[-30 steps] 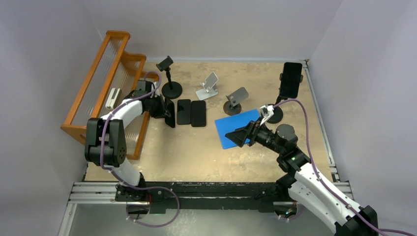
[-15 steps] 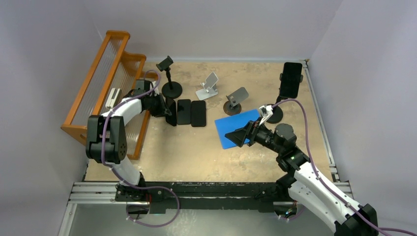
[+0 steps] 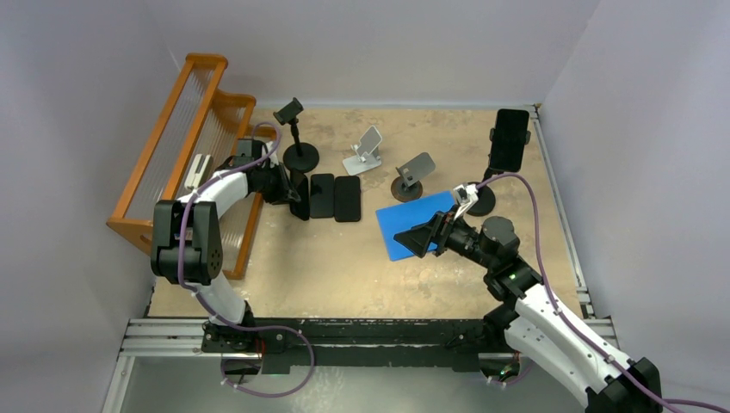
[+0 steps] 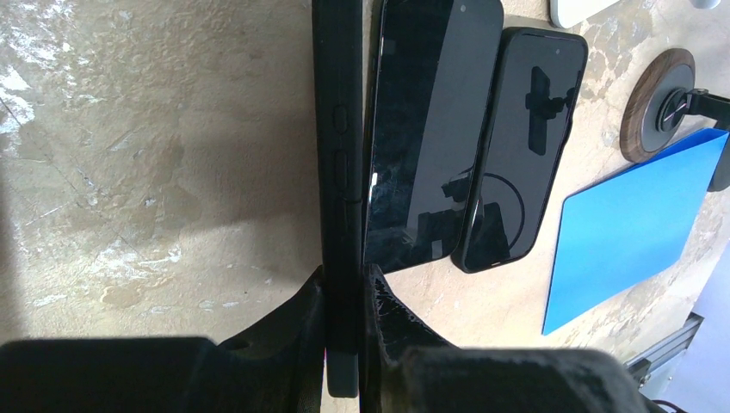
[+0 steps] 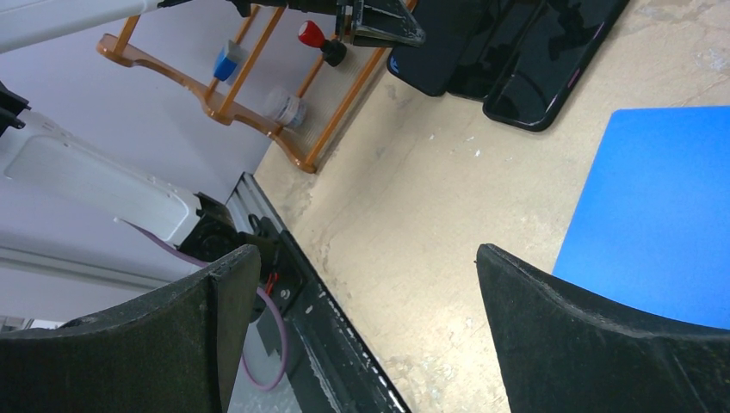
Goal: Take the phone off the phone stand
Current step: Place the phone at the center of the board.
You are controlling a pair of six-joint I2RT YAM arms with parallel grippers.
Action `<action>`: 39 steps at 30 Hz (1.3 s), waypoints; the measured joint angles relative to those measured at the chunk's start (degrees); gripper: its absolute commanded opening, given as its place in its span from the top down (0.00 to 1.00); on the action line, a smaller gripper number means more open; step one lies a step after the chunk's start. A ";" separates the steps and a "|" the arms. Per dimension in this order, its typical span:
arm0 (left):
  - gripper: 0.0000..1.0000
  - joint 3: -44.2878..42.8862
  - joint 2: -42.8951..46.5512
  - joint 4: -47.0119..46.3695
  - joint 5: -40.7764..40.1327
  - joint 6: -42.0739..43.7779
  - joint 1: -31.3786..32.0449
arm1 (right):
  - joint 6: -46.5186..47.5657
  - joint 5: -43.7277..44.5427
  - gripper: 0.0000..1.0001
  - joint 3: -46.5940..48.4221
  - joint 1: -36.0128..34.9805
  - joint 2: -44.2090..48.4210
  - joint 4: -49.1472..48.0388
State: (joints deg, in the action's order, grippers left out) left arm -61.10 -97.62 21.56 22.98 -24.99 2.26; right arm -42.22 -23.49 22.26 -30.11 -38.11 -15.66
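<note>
Left arm [image 3: 215, 194]: rises from its base at the near edge, bends sharply at the elbow, and the white forearm reaches away and to the right. Left claw [image 4: 344, 284]: points down and away from the base. Its two fingers [image 4: 301, 318] are clamped on the lower end of a phone [image 4: 337, 172] held edge-on, one pad on each face.

Right arm [image 3: 551, 323]: extends from its base at the near right corner, leaning up and to the left, with the wrist turned leftward. Right claw [image 5: 366, 254]: points left, well above the worktop [image 5: 413, 258]. Its jaws are spread wide, with nothing between the fingers.
</note>
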 measured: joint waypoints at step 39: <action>0.77 -0.55 -0.98 -0.24 -7.21 0.83 0.00 | 0.31 0.09 0.03 -0.02 0.00 0.70 1.33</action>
State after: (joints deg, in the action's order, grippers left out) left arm -61.65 -98.61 21.32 15.77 -24.16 2.26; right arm -41.91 -23.40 22.24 -30.11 -37.41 -14.33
